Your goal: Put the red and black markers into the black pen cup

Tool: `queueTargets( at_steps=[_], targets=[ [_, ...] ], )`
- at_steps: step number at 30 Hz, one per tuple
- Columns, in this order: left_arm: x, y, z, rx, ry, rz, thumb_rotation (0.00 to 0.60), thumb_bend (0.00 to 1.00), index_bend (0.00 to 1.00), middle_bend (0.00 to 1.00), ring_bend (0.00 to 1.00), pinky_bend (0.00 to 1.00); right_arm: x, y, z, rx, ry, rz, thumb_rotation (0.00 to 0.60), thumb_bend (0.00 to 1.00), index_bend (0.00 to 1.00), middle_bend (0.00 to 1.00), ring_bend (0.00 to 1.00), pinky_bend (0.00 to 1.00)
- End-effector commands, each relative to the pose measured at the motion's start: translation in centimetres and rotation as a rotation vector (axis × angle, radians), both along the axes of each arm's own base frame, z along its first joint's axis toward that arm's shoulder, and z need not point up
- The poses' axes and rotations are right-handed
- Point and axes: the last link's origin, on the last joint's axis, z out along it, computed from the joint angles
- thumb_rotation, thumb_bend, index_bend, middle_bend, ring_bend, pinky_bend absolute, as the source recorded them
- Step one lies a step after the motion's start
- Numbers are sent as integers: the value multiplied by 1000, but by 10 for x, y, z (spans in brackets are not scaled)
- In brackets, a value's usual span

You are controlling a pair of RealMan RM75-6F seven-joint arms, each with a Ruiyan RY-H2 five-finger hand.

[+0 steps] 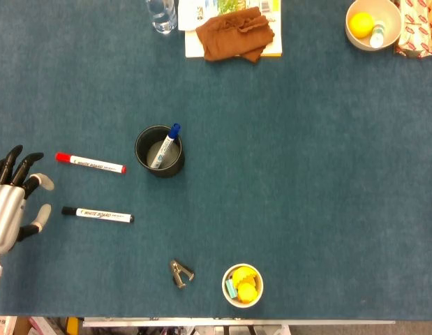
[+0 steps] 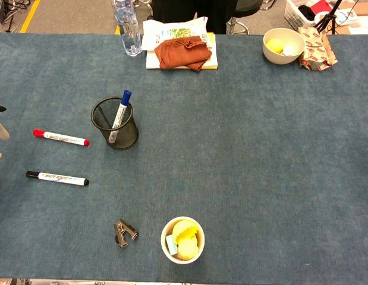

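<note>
Two markers are seen lying flat on the blue table (image 1: 306, 174), well apart from each other and both outside the black pen cup (image 1: 160, 151). The cup stands upright near the table's middle-left, and a blue marker (image 1: 165, 146) is held in it, leaning on the rim. The left hand (image 1: 13, 202) is seen at the left edge, its fingers spread apart with nothing held; the right hand is not shown clearly enough to judge. The red marker (image 1: 90, 162) is placed just left of the cup, and the black marker (image 1: 97, 214) lies nearer the front edge, close to the left hand's fingertips.
</note>
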Motion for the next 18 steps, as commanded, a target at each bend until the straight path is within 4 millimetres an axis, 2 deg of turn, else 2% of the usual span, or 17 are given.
queueTargets(
  at_steps=[1, 18],
  targets=[
    [0, 0, 1, 3, -2, 0, 600, 329, 432, 171, 28, 163, -1, 0, -1, 3, 1, -4, 600, 0, 239, 255, 176, 348],
    [0, -1, -5, -18, -6, 3, 600, 328, 432, 166, 28, 163, -1, -3, 6, -23, -6, 1, 600, 0, 239, 255, 177, 348]
  ],
)
